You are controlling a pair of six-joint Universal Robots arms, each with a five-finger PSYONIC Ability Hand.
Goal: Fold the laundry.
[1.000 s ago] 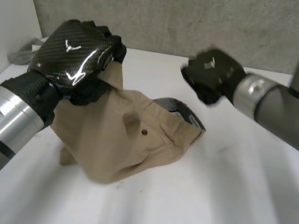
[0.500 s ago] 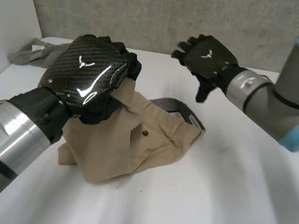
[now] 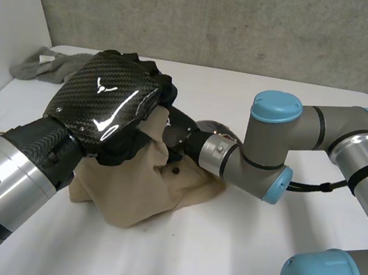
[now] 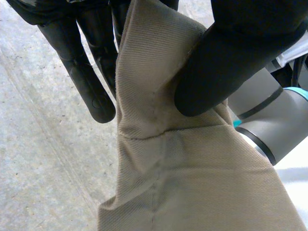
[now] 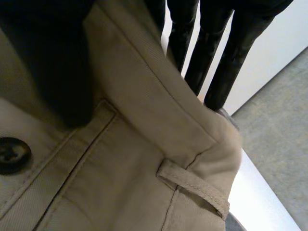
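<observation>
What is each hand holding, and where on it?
Left hand pinches the khaki pants at a lifted seam fold; right hand pinches their waistband beside a belt loop.

One tan garment (image 3: pixel 140 190) and one grey cloth (image 3: pixel 47 62) on one table (image 3: pixel 184 264).

Our head camera sits behind and between the arms and looks down on the white table (image 3: pixel 275 266), facing the grey wall (image 3: pixel 225 17); the left hand (image 3: pixel 104 106) is very near its lens. Our left wrist camera looks along its hand's fingers (image 4: pixel 91 82), very close to the beige trousers (image 4: pixel 192 178), with the right arm (image 4: pixel 269 120) beyond. Our right wrist camera looks past the right hand (image 5: pixel 53 62), equally close, onto a belt loop (image 5: pixel 192 185). All three views share the raised cloth where both hands meet.
</observation>
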